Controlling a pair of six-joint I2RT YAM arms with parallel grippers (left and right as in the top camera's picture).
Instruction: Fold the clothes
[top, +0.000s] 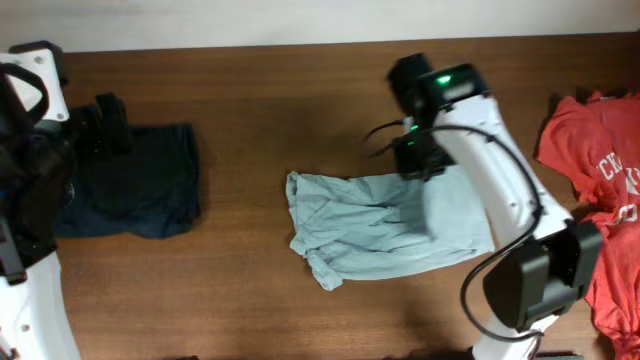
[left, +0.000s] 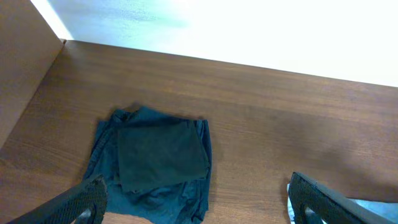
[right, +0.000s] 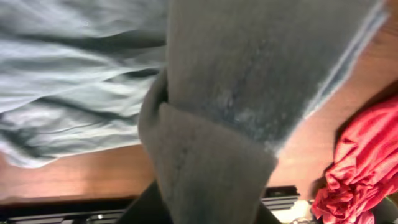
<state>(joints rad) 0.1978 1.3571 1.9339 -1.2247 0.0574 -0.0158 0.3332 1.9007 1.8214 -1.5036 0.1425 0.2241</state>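
Observation:
A pale grey-blue T-shirt (top: 370, 228) lies crumpled at the middle of the table. My right gripper (top: 421, 158) is at its far right edge, shut on a fold of that cloth. In the right wrist view the T-shirt (right: 249, 81) drapes over the right gripper (right: 210, 208) and hides the fingertips. A dark navy T-shirt (top: 140, 185) lies folded at the left. My left gripper (top: 103, 122) is at its far edge. In the left wrist view the left gripper (left: 198, 208) stands open above the navy T-shirt (left: 158, 155), holding nothing.
Red T-shirts with white lettering (top: 595, 160) are heaped at the table's right edge, and the red T-shirts (right: 360, 168) also show in the right wrist view. A pale wall (left: 236, 28) runs along the table's far side. Bare wood (top: 250, 120) lies between the navy and grey-blue shirts.

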